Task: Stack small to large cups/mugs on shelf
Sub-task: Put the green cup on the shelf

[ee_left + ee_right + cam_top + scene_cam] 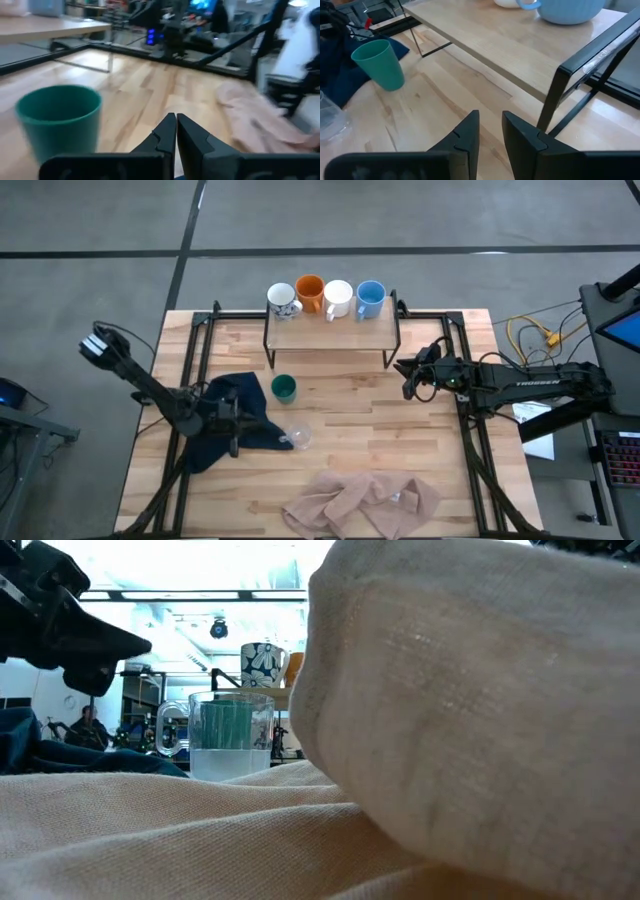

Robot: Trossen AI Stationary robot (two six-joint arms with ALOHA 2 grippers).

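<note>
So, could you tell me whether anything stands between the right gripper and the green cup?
Nothing visible does. The right gripper hangs empty near the shelf's right front leg, and only bare tabletop lies between it and the green cup. The blue cloth lies on the cup's far side.

Workshop surroundings: grey floor, bright ceiling lighting, cluttered perimeter.

The floor [420, 215] is grey and smooth, crossed by dark seam lines, one running straight behind the tabletop [340, 435], which is light wood planks framed by black rails [470, 445]. At the right edge a yellow cable [530, 335] lies coiled on the floor beside white papers [535, 450] and dark equipment with a blue-lit screen [622, 330]. From table height, long bright ceiling light strips [190, 580] cross the room, a round fixture [218, 629] hangs below them, and a seated person [88, 726] shows far off among shelving. Blue-lit electronics [200, 5] stand in the blurred distance.
</note>
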